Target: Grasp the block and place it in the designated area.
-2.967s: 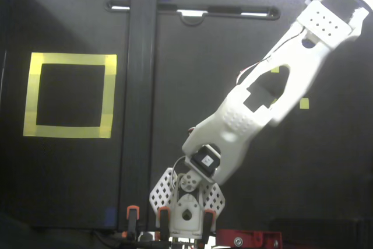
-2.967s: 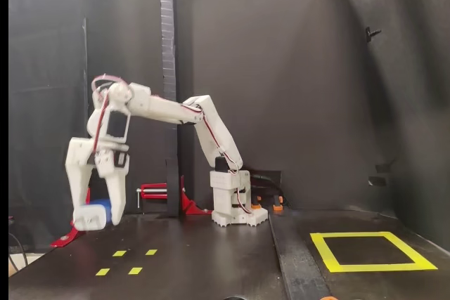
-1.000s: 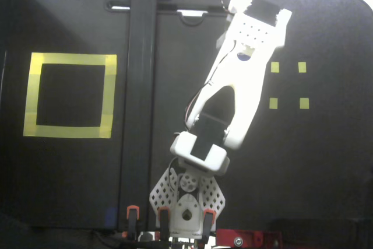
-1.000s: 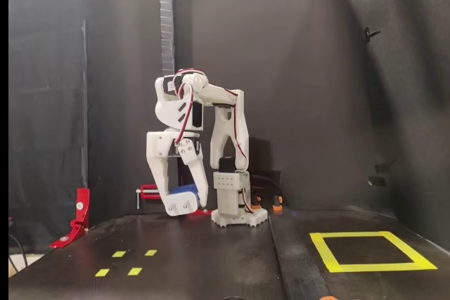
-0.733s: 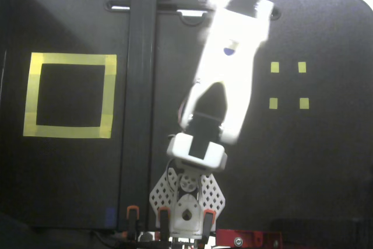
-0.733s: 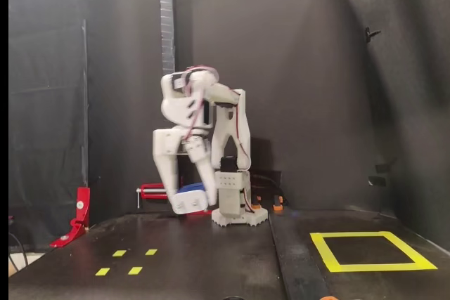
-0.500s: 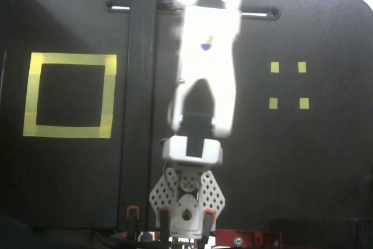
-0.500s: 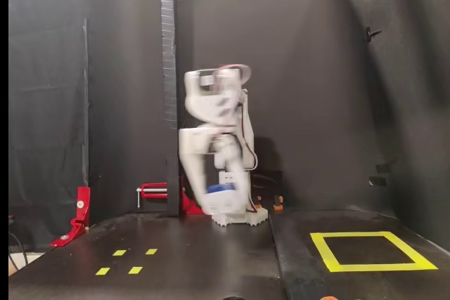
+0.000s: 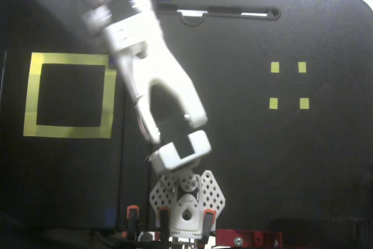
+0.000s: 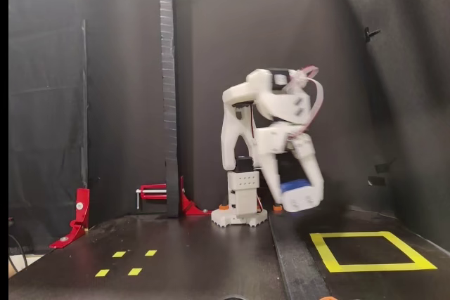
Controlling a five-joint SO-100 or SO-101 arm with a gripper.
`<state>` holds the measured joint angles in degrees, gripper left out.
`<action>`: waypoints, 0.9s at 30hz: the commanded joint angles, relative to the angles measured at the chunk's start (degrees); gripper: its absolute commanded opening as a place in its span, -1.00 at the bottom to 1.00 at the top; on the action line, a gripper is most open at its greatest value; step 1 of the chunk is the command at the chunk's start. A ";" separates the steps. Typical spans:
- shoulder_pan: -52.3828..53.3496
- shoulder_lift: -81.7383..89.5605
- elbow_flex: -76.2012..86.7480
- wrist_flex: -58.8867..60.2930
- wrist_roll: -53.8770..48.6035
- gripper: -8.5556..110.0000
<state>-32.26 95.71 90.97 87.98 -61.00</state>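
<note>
Fixed views show the gripper (image 10: 304, 198) closed on the block (image 10: 297, 187), mid-carry; next, lowering into the yellow square (image 10: 370, 251) near the table's edge.

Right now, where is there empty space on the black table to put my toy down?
The black middle of the big yellow square is bare. So is the wide stretch between the arm and the four small yellow squares, and the table beyond them. It is crowded around the arm's base and the clamps at the table's edge.
</note>
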 commanded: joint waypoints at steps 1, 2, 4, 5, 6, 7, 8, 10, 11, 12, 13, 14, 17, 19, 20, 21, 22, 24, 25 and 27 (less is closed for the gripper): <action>-3.87 0.26 -0.44 1.14 3.87 -0.51; -5.27 0.26 -0.44 1.32 5.27 -0.51; -8.09 0.09 -0.44 1.67 7.91 -0.51; -9.40 -0.09 -0.44 1.67 9.14 -0.51; -10.55 -0.26 -0.44 1.67 10.28 -0.51; -11.43 -0.44 -0.44 1.67 11.16 -0.51; -12.04 -0.70 -0.44 1.76 11.78 -0.51; -12.66 -1.14 -0.44 1.76 12.39 -0.51; -12.83 -1.41 -0.44 1.67 12.48 -0.51; -12.83 -1.58 -0.44 1.41 12.48 -0.51; -12.83 -1.76 -0.44 1.14 12.48 -0.51; -12.74 -2.11 -0.53 0.88 12.48 -0.51; -12.66 -3.52 -0.62 -0.62 12.48 -0.51; -12.83 -5.19 -0.62 -2.11 12.83 -0.51; -13.01 -6.42 -0.62 -3.08 13.18 -0.51; -13.27 -7.65 -0.70 -4.22 13.71 -0.51; -13.54 -8.79 -0.70 -5.27 14.24 -0.51; -14.15 -11.25 -0.88 -6.94 15.12 -0.51; -14.33 -12.39 -0.97 -7.56 15.38 -0.51; -14.77 -14.50 -1.58 -8.70 16.35 -0.51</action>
<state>-46.76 81.74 90.97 80.68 -45.35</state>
